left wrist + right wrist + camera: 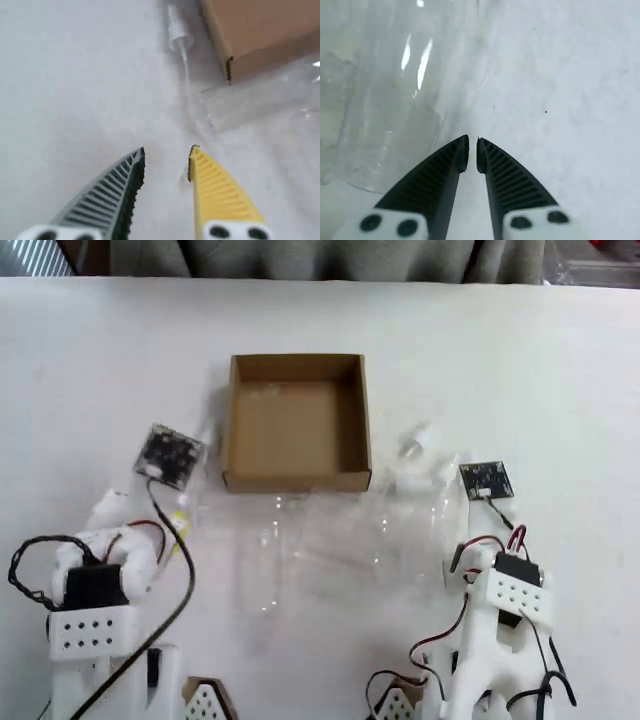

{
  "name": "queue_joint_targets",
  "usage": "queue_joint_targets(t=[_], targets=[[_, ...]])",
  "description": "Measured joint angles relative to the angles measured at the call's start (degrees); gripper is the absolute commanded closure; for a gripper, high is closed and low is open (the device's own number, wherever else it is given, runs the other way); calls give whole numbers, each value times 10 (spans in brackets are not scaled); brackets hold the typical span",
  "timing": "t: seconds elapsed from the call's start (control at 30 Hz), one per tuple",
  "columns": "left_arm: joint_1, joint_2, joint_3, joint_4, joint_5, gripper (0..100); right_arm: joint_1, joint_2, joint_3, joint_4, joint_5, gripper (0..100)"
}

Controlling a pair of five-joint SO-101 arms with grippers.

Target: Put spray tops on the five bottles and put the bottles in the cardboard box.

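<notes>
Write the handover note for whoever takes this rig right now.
Left gripper: open, empty, low over the table near a loose spray top.
Right gripper: shut, empty, beside the clear bottles.
Cardboard box: empty. The bottles lie on the table in front of it; their count is hard to tell. More spray tops lie to its right.
Done: nothing boxed yet.
Left: fit the tops, box every bottle.
</notes>
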Motion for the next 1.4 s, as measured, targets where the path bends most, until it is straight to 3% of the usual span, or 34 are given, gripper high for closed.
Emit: queue_joint_targets(t=[0.13,0.27,0.43,0.6,1.03,1.27,1.4], targets=[[66,0,-54,94,-126,839,0,0,0,0,0,982],[113,0,-55,113,-220,839,0,0,0,0,0,982],[194,3,-56,112,-233,839,0,0,0,0,0,982],[258,91,-120,105,-233,839,0,0,0,-1,0,982],[258,463,-338,105,-273,838,0,0,0,-13,0,982],[220,515,-367,143,-398,836,0,0,0,-18,0,981],[207,517,-367,145,-414,745,0,0,2,-20,0,981]])
